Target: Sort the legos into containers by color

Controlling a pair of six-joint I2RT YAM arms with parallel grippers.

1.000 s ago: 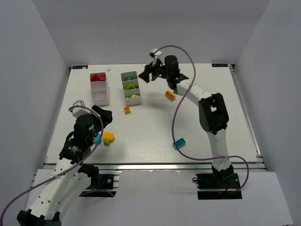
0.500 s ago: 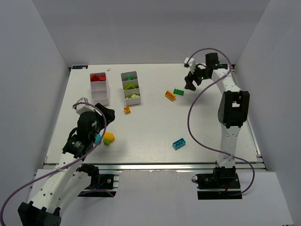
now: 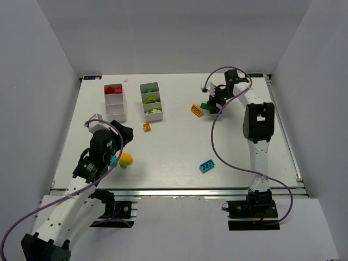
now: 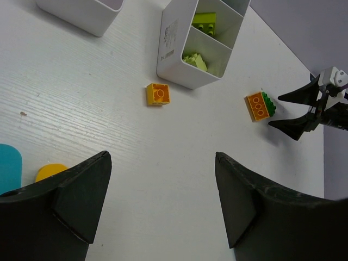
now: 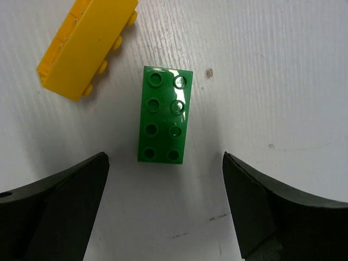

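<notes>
A dark green lego (image 5: 166,114) lies flat on the table, studs up, just ahead of my open, empty right gripper (image 5: 164,160), which hovers above it. An orange lego (image 5: 87,46) lies beside it. In the top view the right gripper (image 3: 212,101) is just right of centre toward the back, over the green lego (image 3: 204,106) and near the orange one (image 3: 196,110). My left gripper (image 4: 162,157) is open and empty above bare table at the near left (image 3: 123,136). Two white trays stand at the back: one (image 3: 115,111) holds red legos, the other (image 3: 153,116) green and lime ones.
A small orange lego (image 3: 147,127) lies in front of the trays. A cyan lego (image 3: 206,166) lies near the front middle. A yellow piece (image 3: 125,159) and a cyan piece (image 3: 113,160) lie beside the left arm. White walls enclose the table.
My right gripper swung from beside the green-and-lime tray out to the right, then came back down over the green lego. The left arm barely moved.
</notes>
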